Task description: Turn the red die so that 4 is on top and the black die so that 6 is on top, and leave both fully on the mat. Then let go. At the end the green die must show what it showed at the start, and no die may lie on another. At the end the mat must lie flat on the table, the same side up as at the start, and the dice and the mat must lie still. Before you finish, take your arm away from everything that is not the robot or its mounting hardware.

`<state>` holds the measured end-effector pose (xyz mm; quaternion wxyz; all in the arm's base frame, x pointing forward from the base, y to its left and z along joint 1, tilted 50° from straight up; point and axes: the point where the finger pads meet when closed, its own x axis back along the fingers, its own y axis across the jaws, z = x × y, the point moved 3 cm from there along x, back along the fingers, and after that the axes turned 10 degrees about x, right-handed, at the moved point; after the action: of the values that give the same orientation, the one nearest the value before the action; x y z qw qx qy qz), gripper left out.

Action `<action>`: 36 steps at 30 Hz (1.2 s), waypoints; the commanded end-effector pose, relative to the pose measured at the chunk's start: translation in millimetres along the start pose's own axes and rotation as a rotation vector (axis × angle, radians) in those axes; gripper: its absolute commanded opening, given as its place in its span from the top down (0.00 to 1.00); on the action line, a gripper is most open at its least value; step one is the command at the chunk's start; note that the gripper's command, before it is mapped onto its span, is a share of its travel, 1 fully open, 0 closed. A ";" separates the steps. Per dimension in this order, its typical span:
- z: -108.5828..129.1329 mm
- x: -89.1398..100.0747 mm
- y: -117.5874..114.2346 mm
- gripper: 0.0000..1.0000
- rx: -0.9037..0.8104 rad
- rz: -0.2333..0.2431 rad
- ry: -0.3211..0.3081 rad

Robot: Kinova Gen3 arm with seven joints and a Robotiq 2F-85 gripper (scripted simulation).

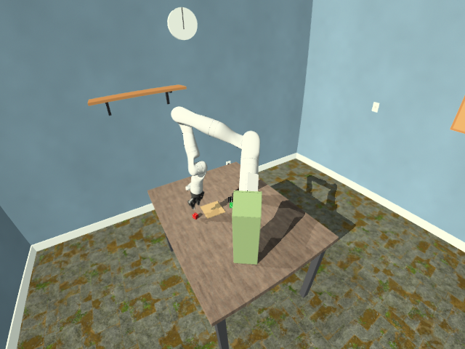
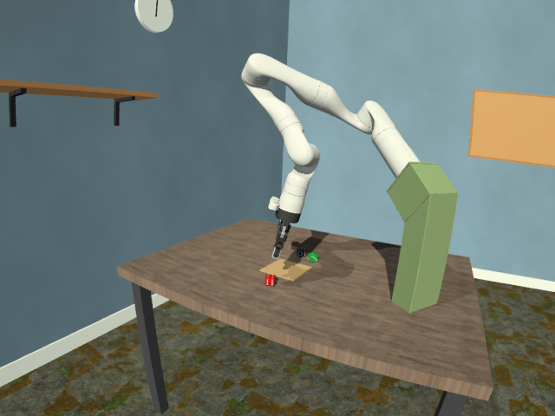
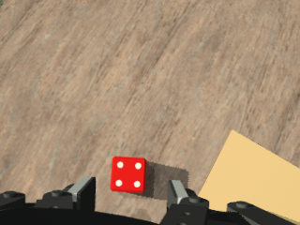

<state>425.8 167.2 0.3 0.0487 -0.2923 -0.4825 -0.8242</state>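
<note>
The red die (image 3: 127, 174) is seen on the bare table (image 2: 188, 269), just off the near-left corner of the mat (image 2: 285, 269), with four white dots on its top face in the wrist view. The end effector (image 2: 276, 253) is held above the far-left edge of the mat, pointing down, its fingers partly open with nothing gripped between them. Further right, beyond the mat's far edge, the black die (image 2: 300, 250) and the green die (image 2: 313, 256) lie on the table, close beside each other. A tall green block (image 2: 423, 242) stands at the right.
</note>
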 end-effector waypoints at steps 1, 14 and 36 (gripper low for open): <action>18.6 4.5 2.5 0.54 -0.025 0.008 -0.006; 24.8 5.5 6.2 0.54 -0.023 0.032 -0.147; 37.1 7.1 2.2 0.54 -0.033 0.073 -0.204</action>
<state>436.9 195.9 18.5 0.0229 -0.3934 -0.4614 -0.7948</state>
